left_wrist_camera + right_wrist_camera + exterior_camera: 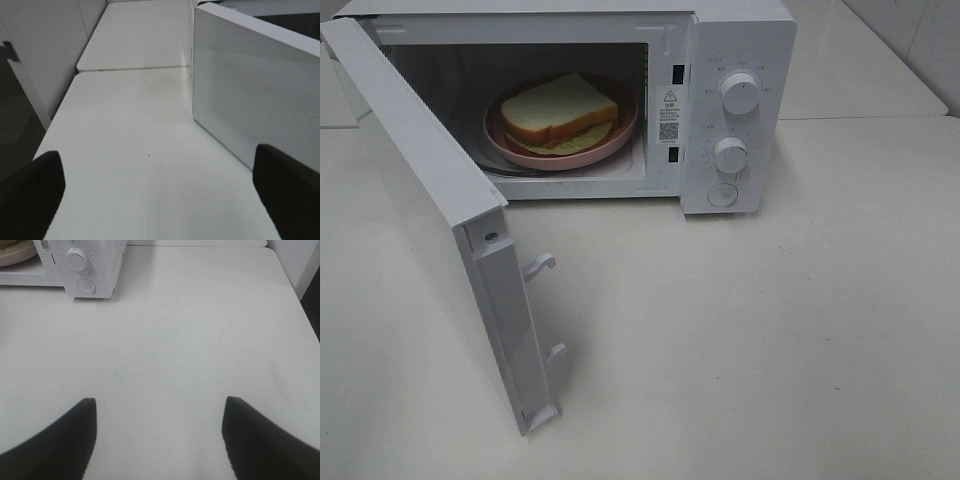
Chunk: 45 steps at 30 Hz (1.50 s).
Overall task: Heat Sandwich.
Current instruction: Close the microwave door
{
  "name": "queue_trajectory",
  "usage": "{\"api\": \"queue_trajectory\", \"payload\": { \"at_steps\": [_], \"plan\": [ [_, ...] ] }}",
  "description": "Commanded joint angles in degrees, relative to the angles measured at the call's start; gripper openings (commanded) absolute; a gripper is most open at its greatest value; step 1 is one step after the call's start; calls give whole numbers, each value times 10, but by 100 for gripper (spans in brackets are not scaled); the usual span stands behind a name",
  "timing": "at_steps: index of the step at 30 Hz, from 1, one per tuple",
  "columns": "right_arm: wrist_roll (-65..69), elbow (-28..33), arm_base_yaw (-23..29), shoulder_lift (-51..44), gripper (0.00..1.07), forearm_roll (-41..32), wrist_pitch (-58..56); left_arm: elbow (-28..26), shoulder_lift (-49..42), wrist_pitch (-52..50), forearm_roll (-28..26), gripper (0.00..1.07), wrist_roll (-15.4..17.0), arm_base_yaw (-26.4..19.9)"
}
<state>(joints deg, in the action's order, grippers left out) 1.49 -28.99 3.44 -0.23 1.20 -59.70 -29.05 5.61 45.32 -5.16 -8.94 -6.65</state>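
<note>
Well, I am holding my left gripper (160, 200) spread wide, with nothing between its dark fingers (30, 200), and it is hanging low over the bare white worktop (130, 150). Close by one finger, the outer face of the microwave door (250, 85) is standing swung wide open; I cannot tell from the wrist view whether that finger is touching it. My right gripper (159, 440) is gaping too and gripping nothing, its two dark fingers (270, 440) framing a plain stretch of worktop well apart from the microwave (740, 110). The white microwave is sitting toward the far side of the worktop with its cavity showing. Inside that cavity the sandwich (560, 108) is lying on a round pink plate (560, 157): white bread slices with tan crust are stacked, and a pale yellow-green filling is peeking out along the near edge. In the high view the control panel is running down the right of the cavity, carrying an upper knob (740, 92), a lower knob (731, 155) and a round button (723, 194) beneath them. Two white latch hooks (540, 265) are jutting from the door's inner edge, pointing toward the microwave.
</note>
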Motion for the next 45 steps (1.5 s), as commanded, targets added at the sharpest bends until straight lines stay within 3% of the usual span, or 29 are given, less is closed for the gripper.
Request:
{"api": "queue_trajectory", "payload": {
  "at_steps": [1,11,15,23,31,35,38,42,45],
  "plan": [
    [-1,2,1,-15,70,-1,3,17,7,-51,-3,91,-5,-2],
    [-1,2,1,-15,68,-1,3,79,28,-217,-5,84,-4,-2],
    [-1,2,1,-15,68,-1,3,92,81,-286,-7,66,-4,-2],
    [-1,2,1,-15,68,-1,3,111,159,-401,-10,46,-2,-1],
    [-1,2,1,-15,68,-1,3,131,241,-485,-6,21,-2,62],
    [-1,2,1,-15,68,-1,3,131,316,-529,-6,1,-2,83],
    [-1,2,1,-15,68,-1,3,131,345,-553,-6,0,-1,84],
    [-1,2,1,-15,68,-1,3,131,403,-614,-6,0,30,84],
    [-1,2,1,-15,68,-1,3,131,458,-670,43,0,85,84]
  ]
}}
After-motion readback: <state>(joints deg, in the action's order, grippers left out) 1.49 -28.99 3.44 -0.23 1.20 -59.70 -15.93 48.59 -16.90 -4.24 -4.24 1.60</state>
